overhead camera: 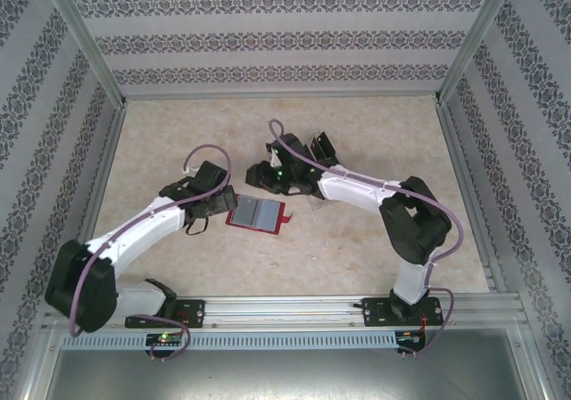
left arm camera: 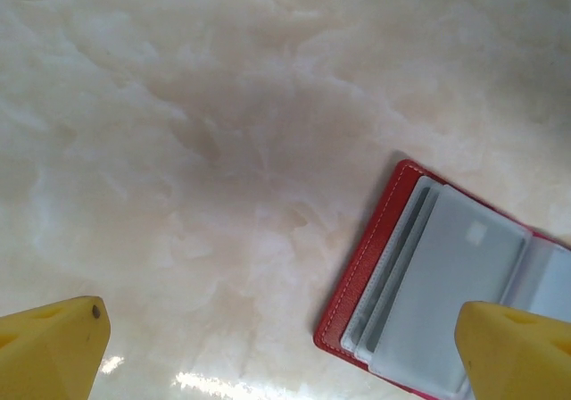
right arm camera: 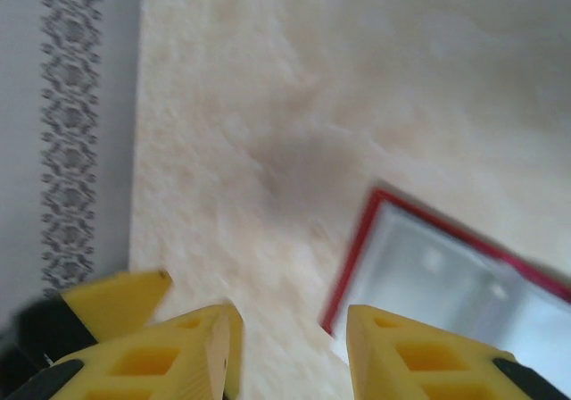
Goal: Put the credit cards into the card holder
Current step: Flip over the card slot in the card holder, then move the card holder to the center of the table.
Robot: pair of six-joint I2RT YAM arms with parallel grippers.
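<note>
The card holder [left arm camera: 368, 262] lies open and flat on the bench [left arm camera: 178, 150], grey pockets up. It sits at the lower right of my left wrist view, the lower right of my right wrist view [right arm camera: 352, 257], and near the middle of the overhead view [overhead camera: 257, 213], between my two arms.

I judge it light and limp: a soft red leather-like cover with thin, slick plastic sleeves that will buckle if pushed. On this smooth marbled bench it should skate away under a sideways nudge. I would pin it by the red cover edge or at the fold, never by the sleeves. Any credit card should be stiff, thin and slippery, and best pinched by a short edge.

Thin dark slivers [left arm camera: 403, 239] stand in the pockets nearest the red edge. I cannot tell whether they are cards.

My left fingers [left arm camera: 53, 342] are spread wide and hold nothing, one tip over the holder's corner. My right fingers [right arm camera: 401, 355] stand partly apart with bare bench in the gap, also empty.

I can read no brand or writing. A small pale mark [left arm camera: 477, 232] on one sleeve is too small to make out.
</note>
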